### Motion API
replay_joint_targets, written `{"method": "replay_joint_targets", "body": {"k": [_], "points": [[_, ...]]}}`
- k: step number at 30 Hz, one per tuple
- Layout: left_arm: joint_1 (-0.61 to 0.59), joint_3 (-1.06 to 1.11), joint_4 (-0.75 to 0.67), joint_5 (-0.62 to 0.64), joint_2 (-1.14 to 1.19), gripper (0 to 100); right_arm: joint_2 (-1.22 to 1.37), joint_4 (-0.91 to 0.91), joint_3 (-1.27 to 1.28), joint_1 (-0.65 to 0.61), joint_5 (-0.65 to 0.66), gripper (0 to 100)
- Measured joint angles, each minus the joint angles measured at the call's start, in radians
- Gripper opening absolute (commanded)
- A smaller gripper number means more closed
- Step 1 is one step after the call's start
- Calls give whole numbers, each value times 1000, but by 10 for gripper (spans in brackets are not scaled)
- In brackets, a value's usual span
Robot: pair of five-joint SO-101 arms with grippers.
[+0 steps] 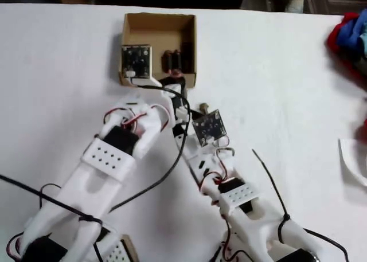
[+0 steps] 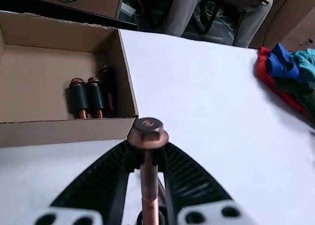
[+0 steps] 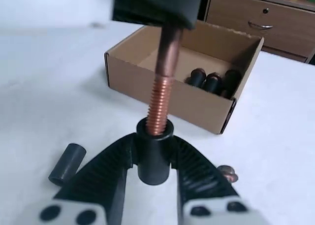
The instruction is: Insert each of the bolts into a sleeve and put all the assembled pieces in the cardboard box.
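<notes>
— Left claw [image 2: 147,147] is clamped on the bolt [image 2: 149,185], right claw [image 3: 153,148] on a sleeve [image 3: 153,168].
— Yep, bolt tip's inside that sleeve, right beside the cardboard box [image 1: 159,15] near the far edge of the worktop [image 1: 275,73].

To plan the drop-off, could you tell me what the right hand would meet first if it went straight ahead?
Probably the near wall of the cardboard box, which lies ahead of the right hand and its sleeve; depth is unclear.
</notes>
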Motion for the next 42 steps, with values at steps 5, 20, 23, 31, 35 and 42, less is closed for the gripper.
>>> {"method": "replay_joint_targets", "body": {"k": [5, 20, 23, 31, 35, 42], "points": [[3, 8, -3, -167, 0, 25, 0, 2, 0, 0, 0, 20], [8, 91, -18, -338, -2, 26, -2, 0, -2, -2, -2, 20], [8, 95, -43, -239, 0, 26, -2, 0, -2, -2, -2, 20], [6, 95, -46, 25, 0, 28, -2, 0, -2, 0, -3, 20], [6, 98, -46, 38, 0, 28, -2, 0, -2, 0, -3, 20], [11, 152, -54, 41, 0, 28, -2, 0, -2, 0, -3, 20]]}}
